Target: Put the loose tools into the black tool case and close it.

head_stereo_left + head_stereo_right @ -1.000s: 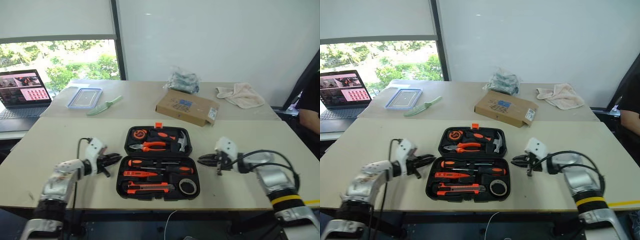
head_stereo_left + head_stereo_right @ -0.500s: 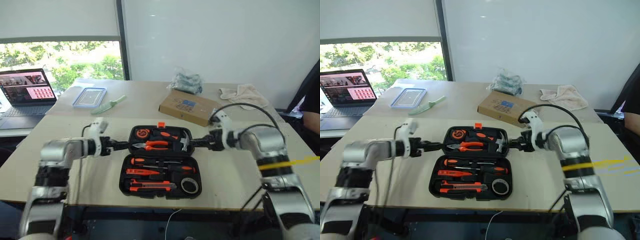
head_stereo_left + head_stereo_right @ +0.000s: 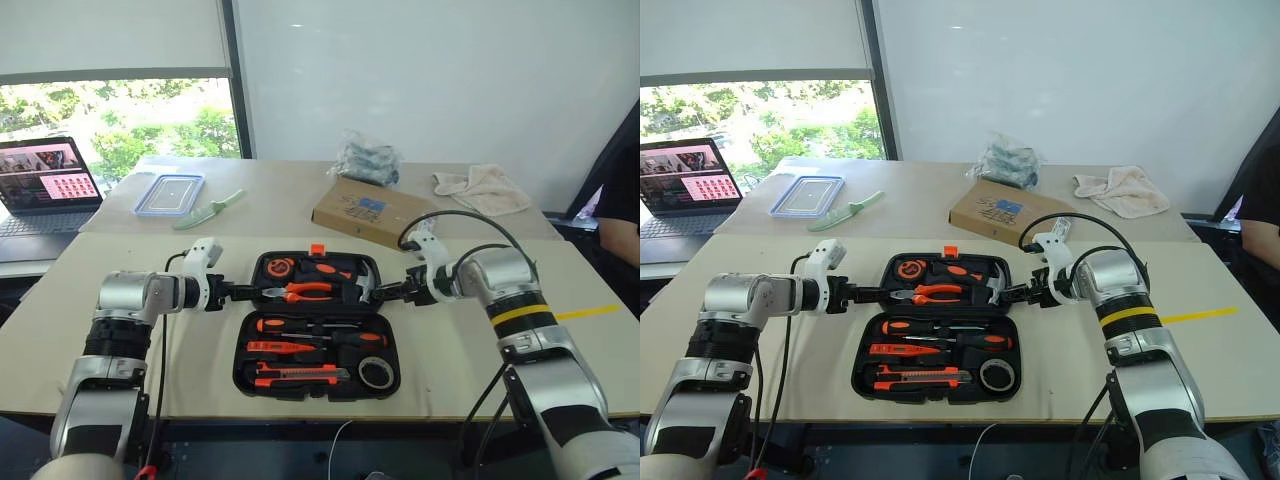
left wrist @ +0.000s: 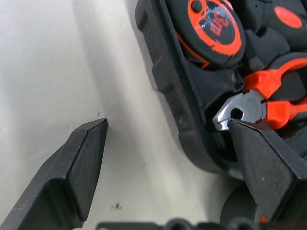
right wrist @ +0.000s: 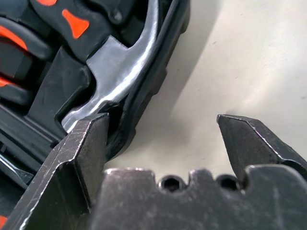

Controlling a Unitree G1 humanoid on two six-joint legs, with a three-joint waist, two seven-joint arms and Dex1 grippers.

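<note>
The black tool case (image 3: pixel 247 385) lies open flat at the middle of the near table, orange latch (image 3: pixel 318 250) at its far edge. Its near half holds the screwdrivers (image 3: pixel 320 328), the utility knife (image 3: pixel 300 375) and the tape roll (image 3: pixel 376 372) in their slots. The far half carries pliers (image 3: pixel 305 292), a hammer (image 3: pixel 362 283) and a tape measure (image 3: pixel 279 268). My left gripper (image 3: pixel 250 292) is open, its fingers (image 4: pixel 81 163) straddling the far half's left rim (image 4: pixel 168 91). My right gripper (image 3: pixel 378 293) is open astride the right rim (image 5: pixel 158 81), beside the hammer head (image 5: pixel 120 62).
On the far table lie a cardboard box (image 3: pixel 373 213), a clear blue-rimmed container (image 3: pixel 169 194), a pale green knife (image 3: pixel 208 211), a plastic bag (image 3: pixel 367 160) and a towel (image 3: pixel 480 188). A laptop (image 3: pixel 45 180) stands at far left. A person (image 3: pixel 625 200) sits at the right edge.
Both arms lifted and swung inward from beside the case's near half to the side rims of its far half. Both grippers went from shut to open.
</note>
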